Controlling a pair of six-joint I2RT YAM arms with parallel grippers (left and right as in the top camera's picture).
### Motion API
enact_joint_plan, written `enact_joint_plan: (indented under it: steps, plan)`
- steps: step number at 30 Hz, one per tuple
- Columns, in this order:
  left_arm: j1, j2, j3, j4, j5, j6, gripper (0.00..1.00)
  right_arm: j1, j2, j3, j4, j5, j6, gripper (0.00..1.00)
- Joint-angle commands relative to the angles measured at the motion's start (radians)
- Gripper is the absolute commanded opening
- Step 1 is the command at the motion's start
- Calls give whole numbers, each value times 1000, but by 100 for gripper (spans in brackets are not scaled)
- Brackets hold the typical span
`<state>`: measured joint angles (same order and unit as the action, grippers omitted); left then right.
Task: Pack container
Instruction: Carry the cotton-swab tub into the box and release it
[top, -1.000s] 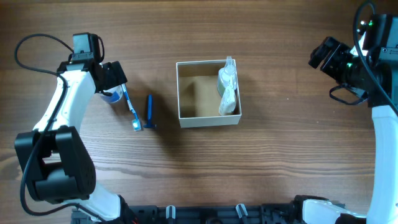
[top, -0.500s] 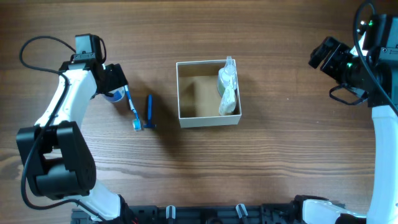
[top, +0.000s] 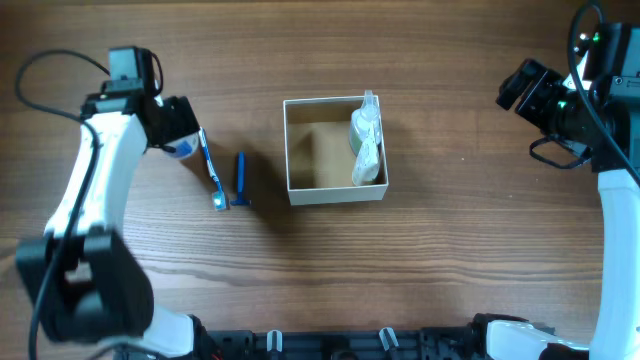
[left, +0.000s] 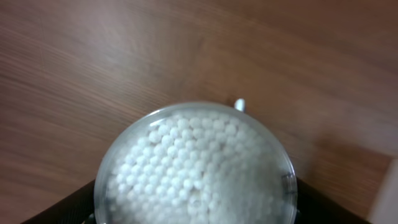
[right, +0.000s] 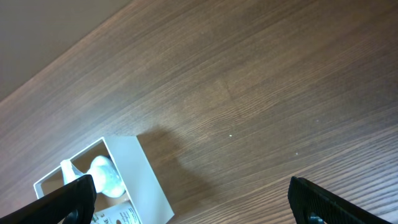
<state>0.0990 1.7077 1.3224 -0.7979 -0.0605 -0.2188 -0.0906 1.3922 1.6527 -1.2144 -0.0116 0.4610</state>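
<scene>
The container (top: 335, 194) is a square white-walled box with a brown inside at the table's middle. It holds a white bottle (top: 365, 124) and a tube (top: 368, 166) along its right wall. It also shows in the right wrist view (right: 146, 180). My left gripper (top: 172, 128) is shut on a round blue jar (top: 184, 151) at the left. In the left wrist view the jar's clear lid over white cotton tips (left: 196, 168) fills the gap between my fingers (left: 196, 216). My right gripper (top: 520, 90) is open and empty at the far right, well away from the box (right: 193, 202).
A blue toothbrush (top: 211, 172) and a blue razor (top: 240, 180) lie on the wood between the jar and the box. Bare wooden table surrounds the box on all sides.
My left arm has shifted and looks raised, with the gripper still on the jar. The right arm, box, toothbrush and razor have not moved.
</scene>
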Motion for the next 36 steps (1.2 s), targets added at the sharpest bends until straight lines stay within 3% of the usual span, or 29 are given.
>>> enact_joint_plan:
  steps: [1, 8, 16, 24, 36]
  plan:
    - [-62, -193, 77, -23, 72, 6, 81, -2, 7, 9, 2, -13, 11, 100]
    - [-290, -335, 77, -39, 157, -6, 80, -2, 7, 9, 2, -13, 11, 100]
    - [-552, -255, 76, -33, 67, -63, 80, -2, 7, 9, 2, -13, 11, 100]
    - [-619, -49, 76, 36, 6, -105, 80, -2, 7, 9, 2, -13, 11, 100]
    - [-624, 186, 76, 205, 71, -108, 85, -2, 7, 9, 2, -13, 11, 100]
